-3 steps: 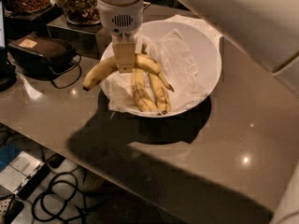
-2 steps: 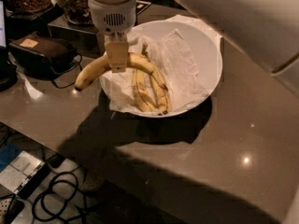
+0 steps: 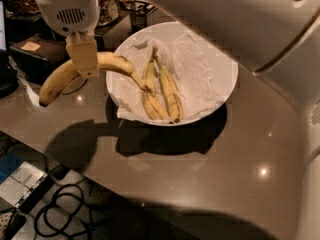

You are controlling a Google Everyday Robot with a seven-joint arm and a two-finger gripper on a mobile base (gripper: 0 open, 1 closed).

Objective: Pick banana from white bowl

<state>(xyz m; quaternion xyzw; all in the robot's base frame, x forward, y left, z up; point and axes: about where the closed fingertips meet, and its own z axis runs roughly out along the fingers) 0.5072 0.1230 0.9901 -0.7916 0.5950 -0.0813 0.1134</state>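
Observation:
My gripper (image 3: pixel 83 59) hangs from the white wrist at the upper left, left of the white bowl (image 3: pixel 220 91). It is shut on the banana (image 3: pixel 57 79), a big curved bright-yellow one, held by its middle in the air. The banana's blunt end points down-left over the table; its thin dark stem tip reaches well past the bowl's left rim. Two slimmer, brown-streaked bananas (image 3: pixel 160 89) lie side by side in the bowl on crumpled white paper.
The bowl stands on a glossy brown table (image 3: pixel 200 174). A dark box (image 3: pixel 37 54) and jars stand at the back left. My white arm (image 3: pixel 240 19) fills the upper right. Cables and items lie on the floor below the front-left table edge.
My gripper has lifted the banana up and to the left, out of the bowl. The two slim bananas stay in the bowl.

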